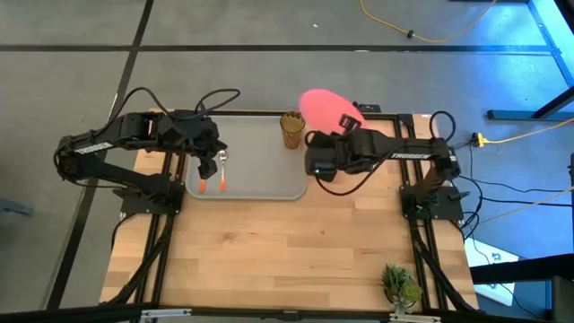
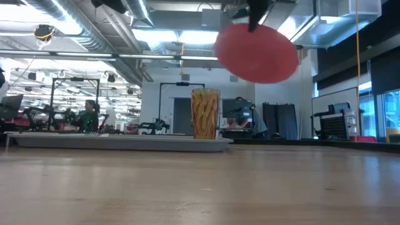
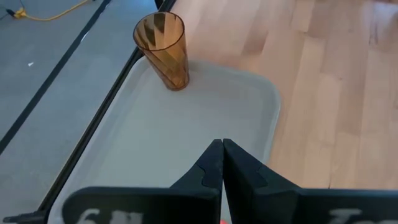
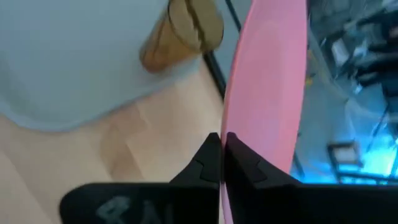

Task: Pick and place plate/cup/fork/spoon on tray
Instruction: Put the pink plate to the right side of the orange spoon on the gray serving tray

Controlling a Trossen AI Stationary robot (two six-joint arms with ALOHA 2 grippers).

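Note:
The grey tray (image 1: pixel 256 175) lies at the table's far left. The amber cup (image 1: pixel 291 131) stands upright in the tray's far right corner; it also shows in the low view (image 2: pixel 205 113) and the left wrist view (image 3: pixel 163 50). Two orange-handled utensils (image 1: pixel 203 185) (image 1: pixel 222 182) lie on the tray's left part; the right one is the spoon and the left one the fork. My left gripper (image 1: pixel 208 164) hangs shut high above them (image 3: pixel 222 155). My right gripper (image 4: pixel 221 146) is shut on the coral plate (image 1: pixel 323 108), held high beyond the tray's far right corner (image 2: pixel 256 53). My right gripper pinches the plate's rim (image 4: pixel 231 140) between its two fingers. The plate is lifted clear of the table and the tray. It stands tilted, seen nearly edge-on from the wrist (image 4: pixel 267 93).
A small potted plant (image 1: pixel 401 285) stands at the table's near right corner. The bare wooden table (image 1: pixel 287 251) stretches in front of the tray. Cables run over the floor beyond the far edge. People sit in the room behind (image 2: pixel 87 115).

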